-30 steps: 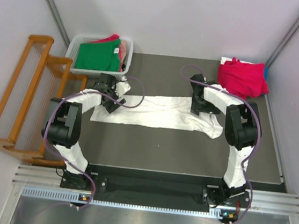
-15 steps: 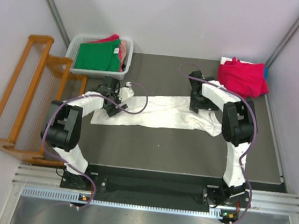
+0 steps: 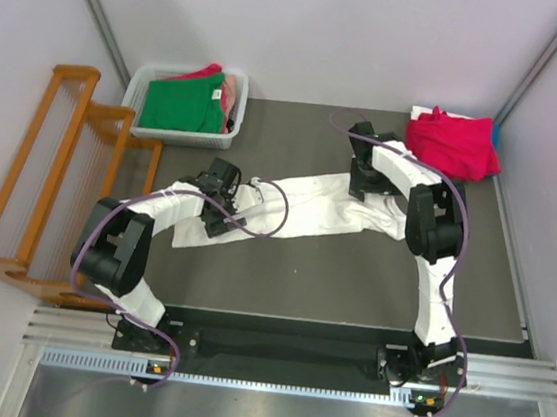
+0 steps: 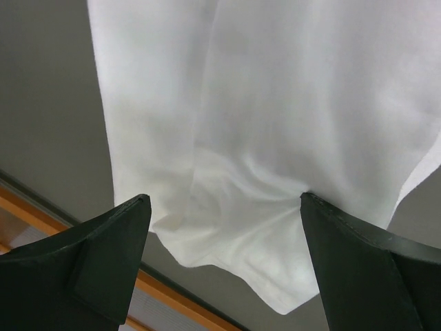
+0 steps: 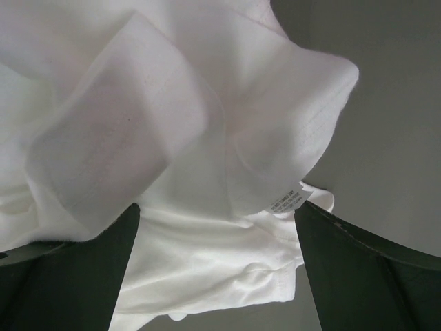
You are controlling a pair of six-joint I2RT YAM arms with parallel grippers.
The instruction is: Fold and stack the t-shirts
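Several shirts fill the basket beside the orange rack.

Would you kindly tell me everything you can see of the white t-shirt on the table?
The white t-shirt is plain, soft, wrinkled cloth, folded into a long band lying slantwise on the dark table. A small printed label shows near its right end. The left gripper and right gripper stand over its ends, jaws wide open.

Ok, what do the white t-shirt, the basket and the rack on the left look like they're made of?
White t-shirt: soft matte cloth, probably cotton; it creases and folds, and a sewn label shows in the right wrist view.
Basket: white plastic by its look, with slatted moulded walls.
Rack: orange-toned wood, possibly varnished.
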